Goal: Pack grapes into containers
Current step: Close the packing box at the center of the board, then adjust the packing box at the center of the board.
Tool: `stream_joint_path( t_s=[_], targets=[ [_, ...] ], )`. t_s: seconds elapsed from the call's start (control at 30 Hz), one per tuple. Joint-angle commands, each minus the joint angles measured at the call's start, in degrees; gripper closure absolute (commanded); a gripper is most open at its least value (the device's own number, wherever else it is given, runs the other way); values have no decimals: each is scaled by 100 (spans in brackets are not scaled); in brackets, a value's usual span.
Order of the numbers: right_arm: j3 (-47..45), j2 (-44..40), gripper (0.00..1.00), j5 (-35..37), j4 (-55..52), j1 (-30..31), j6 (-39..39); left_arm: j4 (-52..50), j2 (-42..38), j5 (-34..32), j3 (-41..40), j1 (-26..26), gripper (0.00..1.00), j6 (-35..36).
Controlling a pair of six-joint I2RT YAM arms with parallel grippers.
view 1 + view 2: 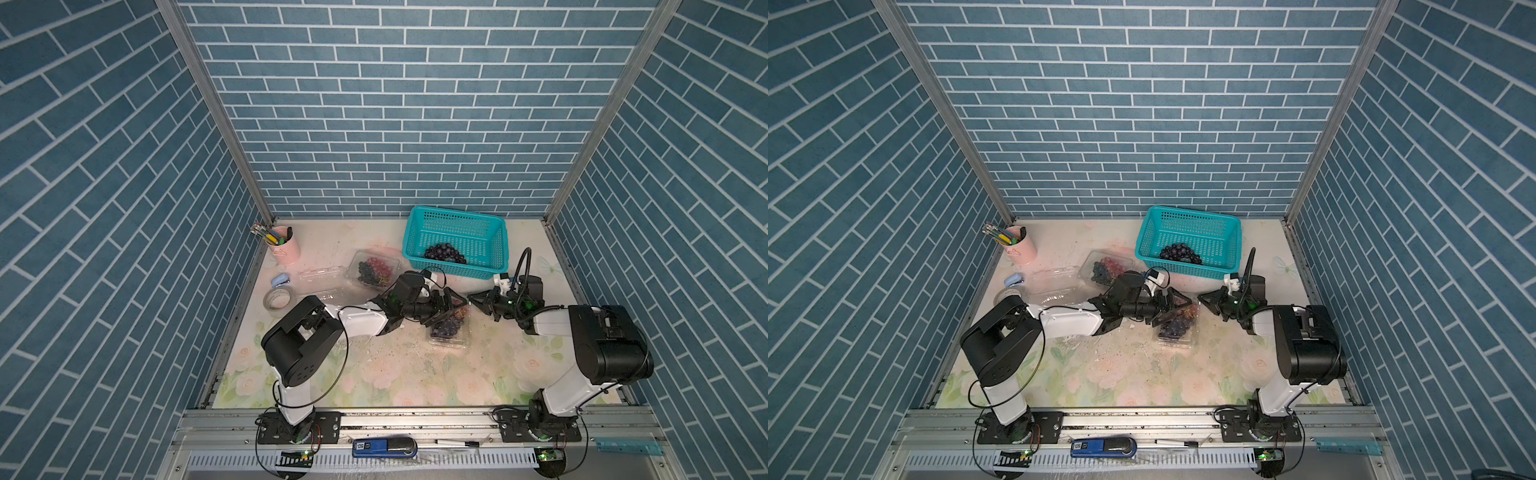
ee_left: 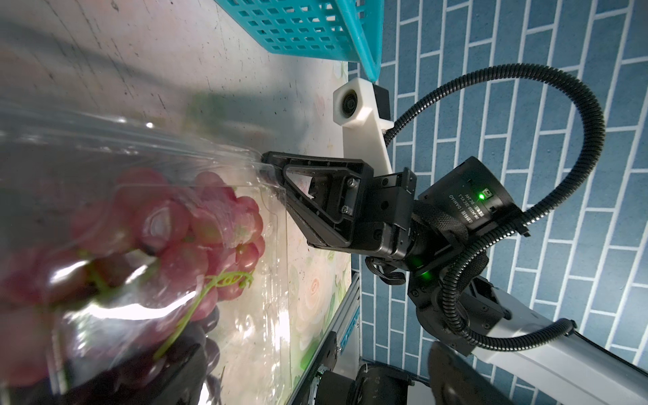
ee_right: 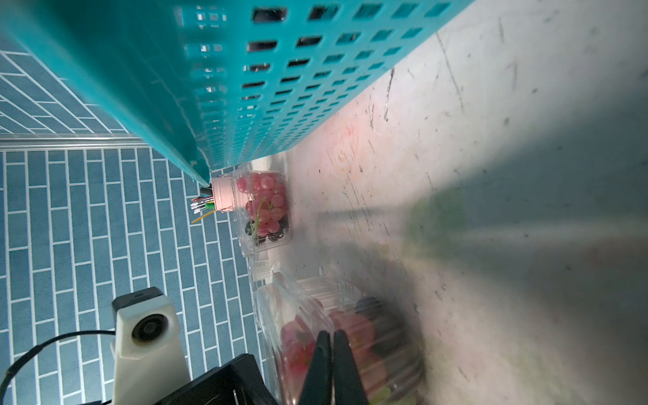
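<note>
A floral worktop [image 1: 374, 374] is enclosed by blue brick-patterned walls. A teal perforated basket [image 1: 455, 224] is set against the far edge, toward the far right corner, and a bunch of dark grapes [image 1: 444, 252] is seen lying in it.

In the middle of the worktop a clear central container [image 1: 451, 343] is placed. It is filled with red and dark grapes [image 1: 446, 326], and its thin lid is laid over the fruit. The left gripper [image 1: 451, 309] is held over the far left part of this container with its jaws spread wide; whether the plastic is touched cannot be told. The right gripper [image 1: 470, 297] is set at the container's far right corner, its fingers pressed together on the edge of the lid.

A second container [image 1: 353, 266], closed over mixed grapes [image 1: 374, 268], is found just beside the basket's near left corner. An empty container [image 1: 322, 286] is seen beside it, toward the left edge.

A pink cup [image 1: 286, 249] of pens is stood in the far left corner. A tape roll [image 1: 277, 298] and a small blue object [image 1: 280, 280] are laid along the left edge.
</note>
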Motion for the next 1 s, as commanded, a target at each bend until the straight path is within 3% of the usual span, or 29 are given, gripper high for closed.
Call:
stream_joint_path(
  t_s=[0.0, 0.27, 0.43, 0.6, 0.97],
  targets=[
    [117, -323, 90, 141, -517, 43, -72, -955, -422, -25, 265, 127, 0, 422],
    [274, -1160, 59, 474, -1726, 30, -564, -1879, -1110, -283, 12, 216, 0, 890],
    [154, -1847, 41, 758, -2716, 79, -1015, -1537, -1092, -365, -508, 438, 0, 600],
    [-138, -2408, 25, 941, -3289, 419, -1220, -1603, -812, -370, -276, 587, 0, 637],
    [-1048, -2894, 21, 1100, -2550, 1049, -422, -1058, 281, 90, 521, 561, 0, 239]
  ],
)
